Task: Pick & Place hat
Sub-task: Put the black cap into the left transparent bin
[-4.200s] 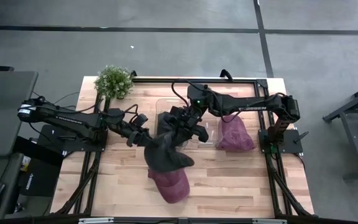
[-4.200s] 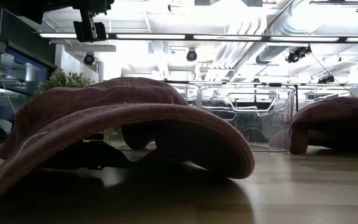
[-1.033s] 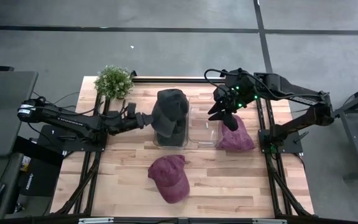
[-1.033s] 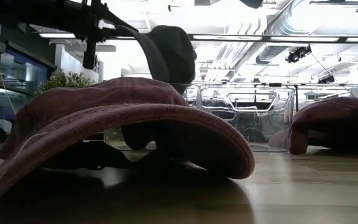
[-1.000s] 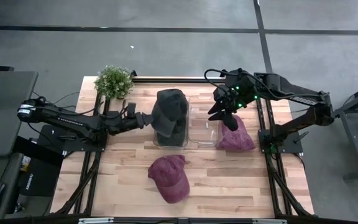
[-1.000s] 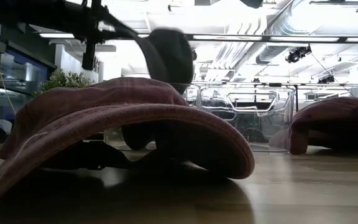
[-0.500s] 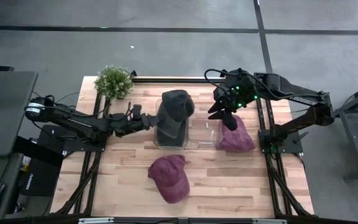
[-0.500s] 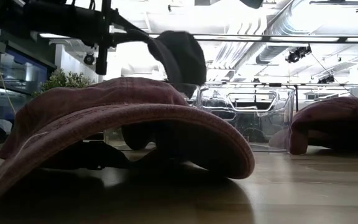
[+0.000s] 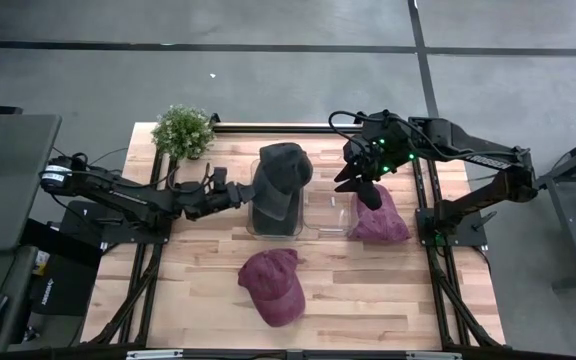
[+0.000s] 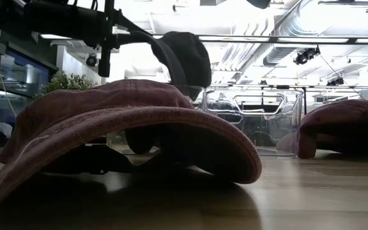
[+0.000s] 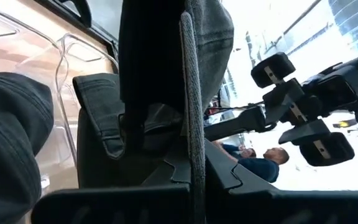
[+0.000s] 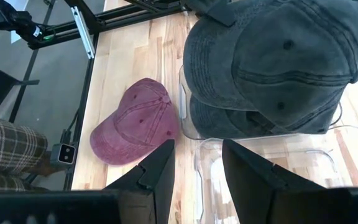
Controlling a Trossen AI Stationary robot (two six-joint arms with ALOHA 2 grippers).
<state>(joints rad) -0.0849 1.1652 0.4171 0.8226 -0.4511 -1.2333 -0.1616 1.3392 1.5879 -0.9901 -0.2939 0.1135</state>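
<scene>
On the desk (image 9: 188, 300), seen from above, the plant (image 9: 183, 130) stands at about 11 o'clock, near the far left corner. The left arm reaches from 9 o'clock toward the centre, and its end effector (image 9: 236, 192) is clamped on the grey hat (image 9: 282, 170) by the edge, as the left wrist view shows the fabric pinched between the fingers. The hat hangs above the clear bin (image 9: 298, 205), over a second grey hat (image 9: 273, 215) that already lies inside. The bin sits just past the desk centre, toward 12 o'clock.

The risk I see is in the release. The held hat is gripped at one side only, so it hangs tilted, and part of it seems to pass over the bin's far wall. If the fingers open now, it can catch on the rim or slide off the hat below and fall outside. Also the thin wall may be pushed if the arm goes down too low.

A red hat (image 9: 276, 285) lies on the desk at 6 o'clock, a small gap in front of the bin. The right end effector (image 9: 353, 180) waits at about 2 o'clock with its fingers apart and empty, above another red hat (image 9: 380, 218) just beside the bin.
</scene>
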